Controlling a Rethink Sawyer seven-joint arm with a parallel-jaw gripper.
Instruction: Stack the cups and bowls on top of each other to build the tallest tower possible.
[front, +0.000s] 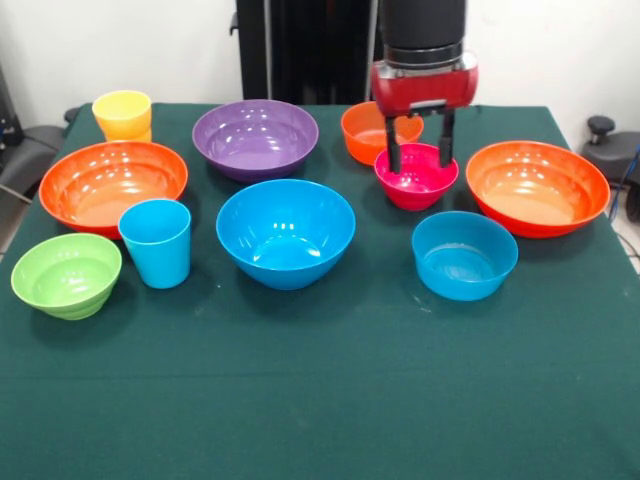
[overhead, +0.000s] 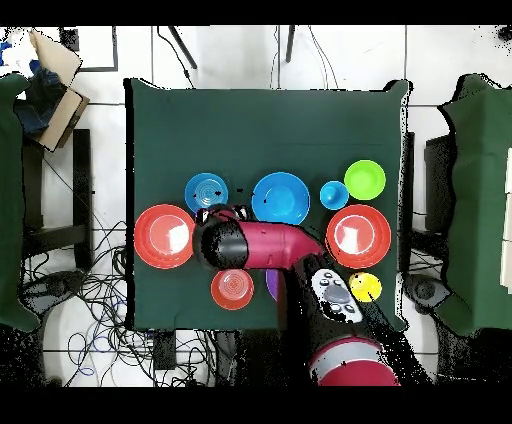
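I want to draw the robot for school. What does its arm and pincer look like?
The arm is glossy red with black sections, round like a thick tube. Its end is a black cylinder with a red block underneath. The pincer has two thin, straight black fingers pointing down from that red block.

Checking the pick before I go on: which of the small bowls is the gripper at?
The small magenta bowl, between the small orange bowl and a large orange bowl. The gripper stands open, fingers straddling its far rim; the other bowls sit untouched.

2 cups (front: 156, 242), 8 bowls (front: 286, 232), all upright, unstacked
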